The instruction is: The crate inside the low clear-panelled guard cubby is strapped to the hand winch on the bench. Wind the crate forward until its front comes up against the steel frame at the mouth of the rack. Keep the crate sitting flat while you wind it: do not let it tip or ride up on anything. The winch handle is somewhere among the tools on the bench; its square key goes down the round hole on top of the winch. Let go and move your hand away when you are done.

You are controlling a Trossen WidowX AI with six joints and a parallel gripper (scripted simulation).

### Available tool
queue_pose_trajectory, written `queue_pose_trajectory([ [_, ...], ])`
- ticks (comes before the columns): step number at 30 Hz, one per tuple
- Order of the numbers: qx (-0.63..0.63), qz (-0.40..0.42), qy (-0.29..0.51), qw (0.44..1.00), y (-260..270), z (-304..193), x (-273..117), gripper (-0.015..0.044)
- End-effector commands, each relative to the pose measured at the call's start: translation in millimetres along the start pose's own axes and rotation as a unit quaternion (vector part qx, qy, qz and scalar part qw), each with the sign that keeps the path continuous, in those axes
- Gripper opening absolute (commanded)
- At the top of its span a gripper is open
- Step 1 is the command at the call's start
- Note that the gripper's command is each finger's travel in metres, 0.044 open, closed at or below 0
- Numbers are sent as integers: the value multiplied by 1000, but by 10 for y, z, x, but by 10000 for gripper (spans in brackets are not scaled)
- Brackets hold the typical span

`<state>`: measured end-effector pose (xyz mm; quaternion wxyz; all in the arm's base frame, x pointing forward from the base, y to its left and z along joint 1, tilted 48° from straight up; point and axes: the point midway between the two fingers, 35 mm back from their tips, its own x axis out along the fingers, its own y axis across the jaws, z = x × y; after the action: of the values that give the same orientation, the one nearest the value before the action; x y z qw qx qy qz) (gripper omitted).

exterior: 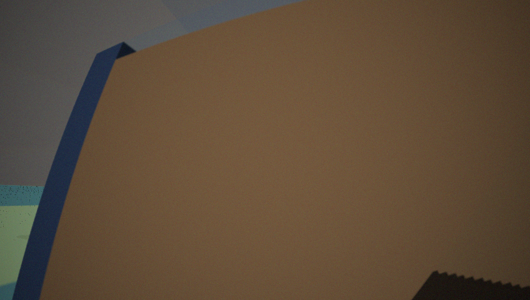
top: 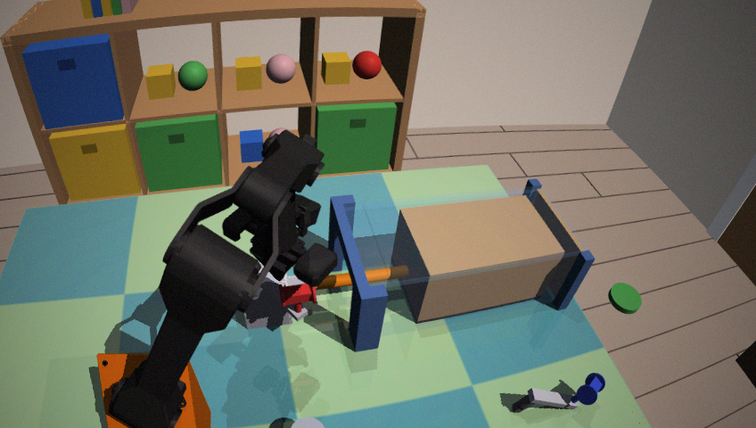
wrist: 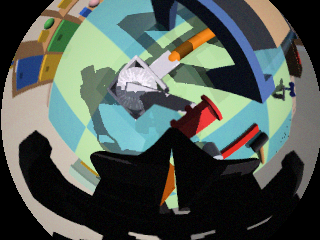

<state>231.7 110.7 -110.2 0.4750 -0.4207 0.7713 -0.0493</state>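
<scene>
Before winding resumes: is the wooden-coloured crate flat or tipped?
Flat: in the top view, the crate's lower edge follows the mat.

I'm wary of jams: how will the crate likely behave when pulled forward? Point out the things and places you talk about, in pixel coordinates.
The crate (top: 480, 233) (exterior: 279, 148) (wrist: 272, 15) will probably slide rather than roll, being flat-sided. Its broad, low shape suggests little tipping. It looks stiff, with straight edges, though its weight can't be judged.

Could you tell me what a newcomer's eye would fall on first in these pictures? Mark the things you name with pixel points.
Probably the big tan box-shaped crate (top: 482, 233) (exterior: 279, 148) behind the blue steel frame (top: 368, 317) (wrist: 255, 65), filling most of the exterior view. Next, the jointed black robot arm (top: 207, 270) reaching over the green-and-teal bench, left of that frame in the top view.
</scene>
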Motion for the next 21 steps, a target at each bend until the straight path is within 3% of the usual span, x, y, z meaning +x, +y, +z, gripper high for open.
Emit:
queue_pose_trajectory([
  [1, -4, -2, 2, 1000, -9, -12, 26, 0],
  [21, -4, -3, 3, 1000, -220, -203, 29, 0],
])
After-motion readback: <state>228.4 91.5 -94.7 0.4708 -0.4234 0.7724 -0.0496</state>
